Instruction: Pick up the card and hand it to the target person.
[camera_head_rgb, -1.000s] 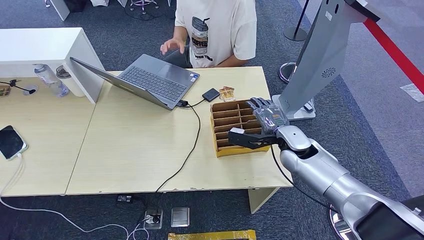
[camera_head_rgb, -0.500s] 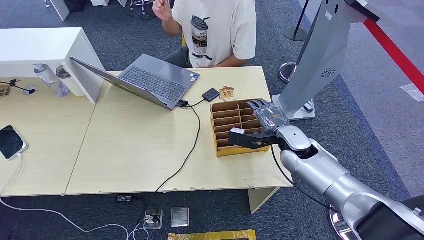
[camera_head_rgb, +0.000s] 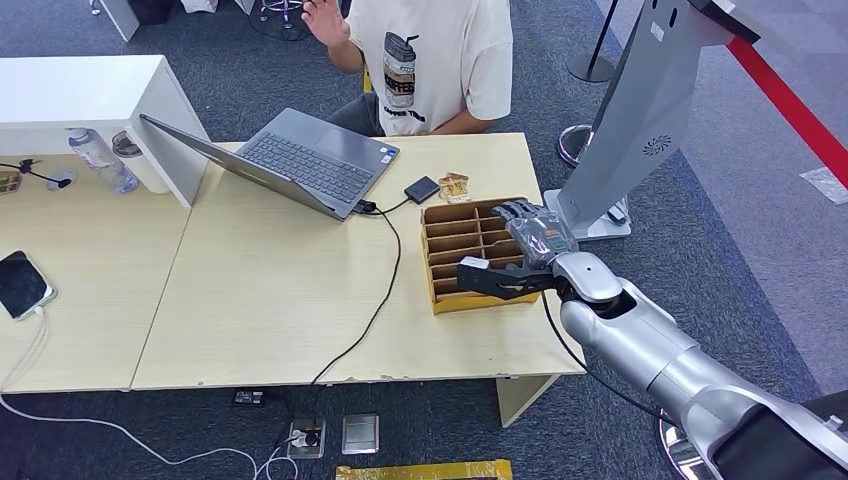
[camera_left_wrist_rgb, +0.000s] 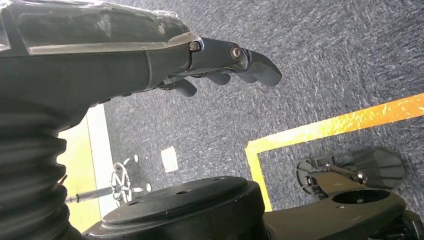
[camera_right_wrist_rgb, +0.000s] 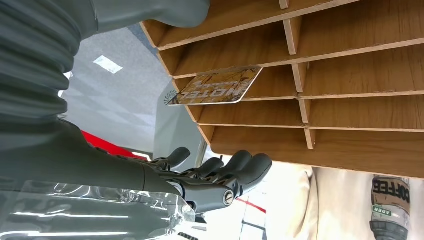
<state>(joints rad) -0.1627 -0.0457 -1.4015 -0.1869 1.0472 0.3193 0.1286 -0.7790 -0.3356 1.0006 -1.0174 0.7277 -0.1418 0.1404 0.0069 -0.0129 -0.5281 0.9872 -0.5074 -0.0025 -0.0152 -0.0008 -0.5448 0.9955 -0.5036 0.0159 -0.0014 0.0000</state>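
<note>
Head view: right hand (camera_head_rgb: 525, 250) over the open-topped brown wooden box with dividers (camera_head_rgb: 452, 238) at the right end of the pale wooden table (camera_head_rgb: 270, 300), thumb stretched across the near compartments, dark fingers reaching over the far right ones, spread and clasping nothing. Grey open laptop (camera_head_rgb: 290, 160) farther left, black cable (camera_head_rgb: 375, 300) trailing from it to the near table edge. Small black device (camera_head_rgb: 421, 189) and a small patterned packet (camera_head_rgb: 454, 186) just beyond the box. Seated person in a cream printed T-shirt (camera_head_rgb: 430, 60) behind the table, one hand (camera_head_rgb: 322, 18) raised. Black phone (camera_head_rgb: 20, 283) on the neighbouring table at left; clear plastic bottle (camera_head_rgb: 100, 158) standing near a white cabinet (camera_head_rgb: 90, 100).

Left wrist view: left hand (camera_left_wrist_rgb: 220, 62) hanging above dark grey carpet (camera_left_wrist_rgb: 325, 60) with a yellow floor stripe (camera_left_wrist_rgb: 340, 122), fingers curled inward, nothing in them.

Right wrist view: fingers (camera_right_wrist_rgb: 235, 172) apart and unloaded, just outside the box wall. Patterned brown card with printed lettering (camera_right_wrist_rgb: 217, 85) lodged in one compartment, one rounded corner jutting past the box rim, apart from the fingers.
</note>
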